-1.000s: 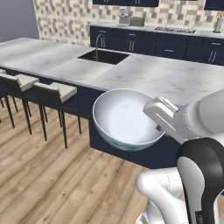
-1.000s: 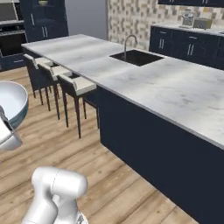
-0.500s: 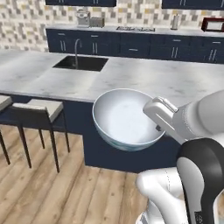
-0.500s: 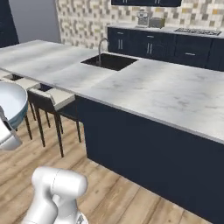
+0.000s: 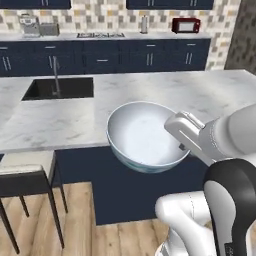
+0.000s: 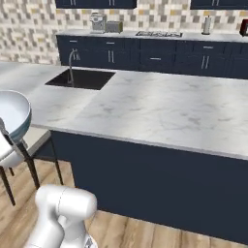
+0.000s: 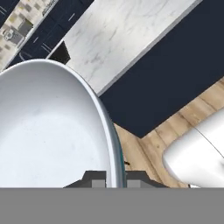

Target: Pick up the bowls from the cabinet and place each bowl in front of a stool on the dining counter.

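Left base view: long marble-topped navy island bench spans the frame, black sink basin at its left. Padded dark-framed stool stands at the bench's near side, lower left. Glossy white bowl with blue-teal outside hangs level, off the bench's near edge, right of the stool. Gripper is clamped tight on the bowl's rim. Target spot lies forward-left of the bowl. No legible writing.

A glossy white arm of rounded segments, with a dark joint band between them.
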Robot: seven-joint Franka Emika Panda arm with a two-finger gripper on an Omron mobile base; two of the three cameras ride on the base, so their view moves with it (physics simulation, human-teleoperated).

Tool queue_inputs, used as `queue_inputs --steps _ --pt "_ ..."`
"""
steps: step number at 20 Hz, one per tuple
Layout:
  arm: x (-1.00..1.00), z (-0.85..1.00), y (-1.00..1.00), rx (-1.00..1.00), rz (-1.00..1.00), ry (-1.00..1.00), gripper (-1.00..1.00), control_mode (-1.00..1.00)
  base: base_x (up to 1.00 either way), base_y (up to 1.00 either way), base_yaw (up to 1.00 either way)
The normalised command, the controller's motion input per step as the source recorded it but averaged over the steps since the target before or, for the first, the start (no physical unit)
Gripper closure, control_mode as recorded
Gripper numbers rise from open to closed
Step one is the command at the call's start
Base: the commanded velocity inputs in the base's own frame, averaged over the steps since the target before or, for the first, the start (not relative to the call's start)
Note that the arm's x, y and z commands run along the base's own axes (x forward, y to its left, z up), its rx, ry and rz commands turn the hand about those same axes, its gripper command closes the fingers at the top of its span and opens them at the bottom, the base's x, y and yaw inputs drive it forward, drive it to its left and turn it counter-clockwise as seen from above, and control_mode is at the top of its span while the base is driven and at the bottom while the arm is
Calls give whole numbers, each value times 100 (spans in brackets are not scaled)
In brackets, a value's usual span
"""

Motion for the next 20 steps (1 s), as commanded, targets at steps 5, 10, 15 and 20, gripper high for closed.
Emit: queue_inputs --steps 5,10,15,20 --pt "0 0 0 0 0 0 100 100 87 100 -53" --pt "0 0 0 0 0 0 100 100 9 17 -7" --pt "0 0 0 0 0 0 100 100 2 45 0" --pt "0 0 0 0 0 0 100 100 9 67 0"
